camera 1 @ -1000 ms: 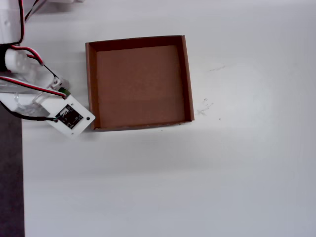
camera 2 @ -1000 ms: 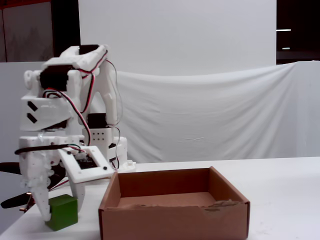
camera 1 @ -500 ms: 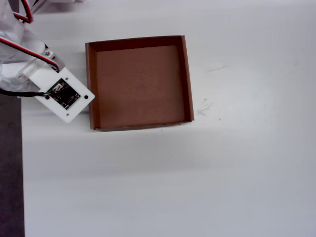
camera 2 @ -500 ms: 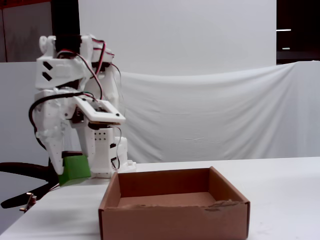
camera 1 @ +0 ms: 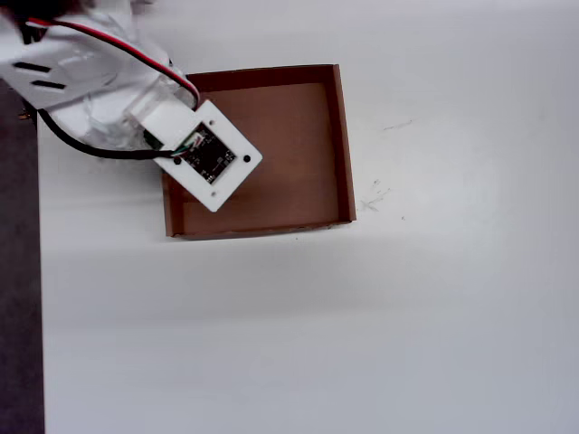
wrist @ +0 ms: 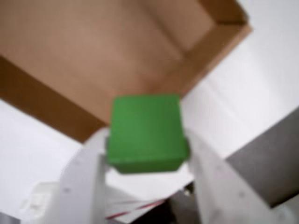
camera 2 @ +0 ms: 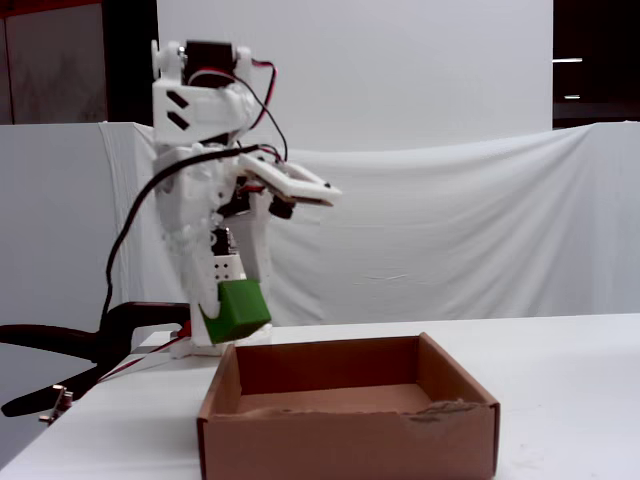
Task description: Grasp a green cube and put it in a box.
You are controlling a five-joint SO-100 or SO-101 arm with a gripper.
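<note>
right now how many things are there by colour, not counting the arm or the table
Green: 1, the small green cube, held in the white two-finger gripper above the tray's left wall in the fixed view.
Brown: 1, the shallow brown cardboard box, nothing visible inside it.
Total: 2

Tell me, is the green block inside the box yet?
Not yet. In the fixed view the green cube hangs clamped in the gripper, above the box at its left wall. The box floor is bare.
</note>
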